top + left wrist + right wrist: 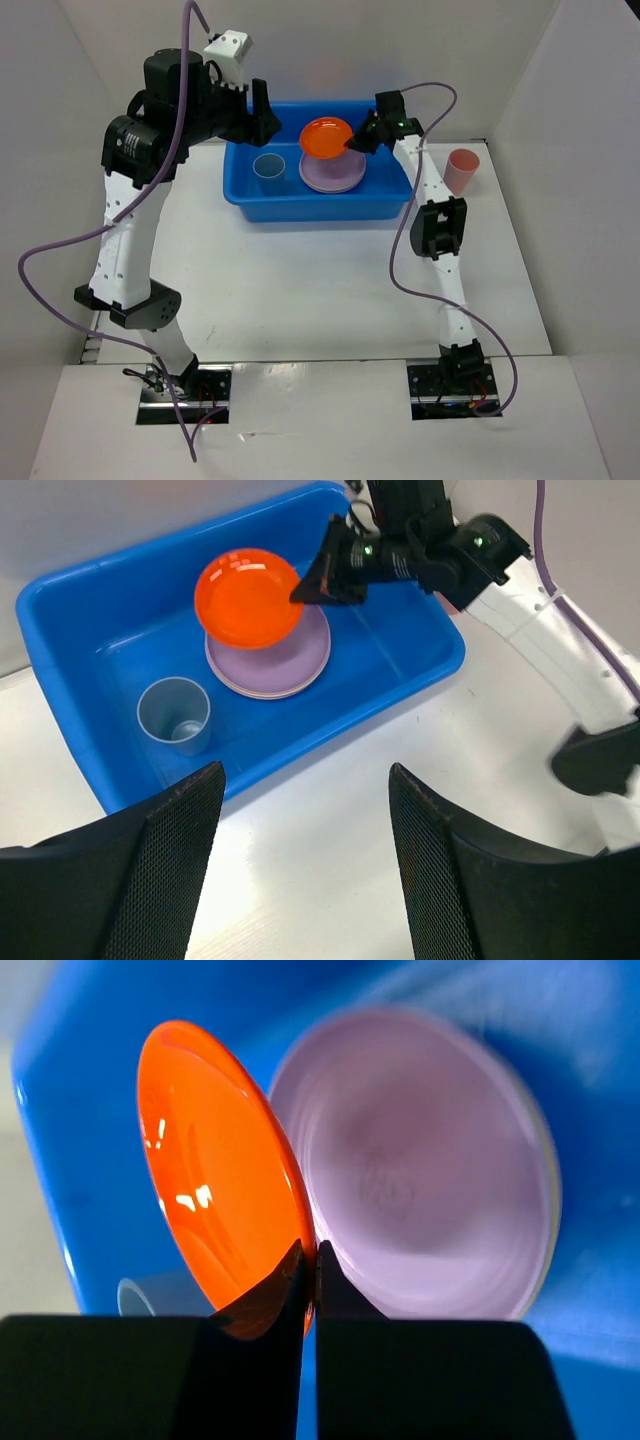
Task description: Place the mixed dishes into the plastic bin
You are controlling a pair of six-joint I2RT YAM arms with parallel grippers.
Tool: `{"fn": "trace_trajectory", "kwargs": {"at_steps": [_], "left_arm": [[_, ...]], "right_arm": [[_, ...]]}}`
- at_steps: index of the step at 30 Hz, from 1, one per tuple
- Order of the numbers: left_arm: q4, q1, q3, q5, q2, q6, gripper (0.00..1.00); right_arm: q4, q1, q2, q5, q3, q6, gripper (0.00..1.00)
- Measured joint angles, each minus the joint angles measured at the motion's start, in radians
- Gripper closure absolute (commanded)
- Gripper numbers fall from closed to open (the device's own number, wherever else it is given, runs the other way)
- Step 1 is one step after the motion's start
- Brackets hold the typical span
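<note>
White table (300, 280) and walls (330, 40) frame the right hand (309, 1260) pinching the orange plate (215, 1170), left hand (305, 780) spread.

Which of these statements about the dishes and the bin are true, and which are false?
1. The right jaws grip the orange plate by its rim above the blue bin. True.
2. The light-blue cup sits on the table outside the bin. False: it stands upright inside the bin.
3. The salmon-pink cup sits on the table, to the right of the bin. True.
4. The left jaws are shut on the lavender plate. False: they are open and empty, and the plate lies in the bin.
</note>
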Motion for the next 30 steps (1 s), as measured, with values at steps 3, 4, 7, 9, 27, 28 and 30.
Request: {"fn": "trace_trajectory", "kwargs": {"at_steps": [3, 4, 7, 9, 27, 28, 30], "left_arm": [[0.004, 0.000, -0.010, 0.005, 0.000, 0.002, 0.25], [0.005, 0.000, -0.013, 0.007, 0.000, 0.002, 0.25], [0.006, 0.000, -0.015, 0.010, 0.000, 0.002, 0.25], [0.007, 0.000, -0.015, 0.011, 0.000, 0.003, 0.24], [0.033, 0.000, -0.114, 0.019, -0.050, 0.004, 0.24], [0.043, 0.000, -0.125, 0.021, -0.059, 0.004, 0.24], [0.058, 0.000, -0.151, 0.029, -0.078, 0.002, 0.24]], "right_arm": [[-0.096, 0.000, 0.166, 0.051, 0.352, -0.002, 0.99], [-0.102, 0.000, 0.173, 0.061, 0.361, -0.002, 0.99], [-0.200, -0.001, 0.219, 0.091, 0.430, -0.003, 0.99], [-0.229, -0.002, 0.248, 0.095, 0.446, -0.004, 0.99], [-0.380, 0.007, 0.150, 0.145, 0.480, -0.066, 0.14], [-0.381, 0.010, 0.104, 0.154, 0.480, -0.072, 0.14], [-0.389, 0.014, -0.008, 0.200, 0.480, -0.086, 0.13]]}}
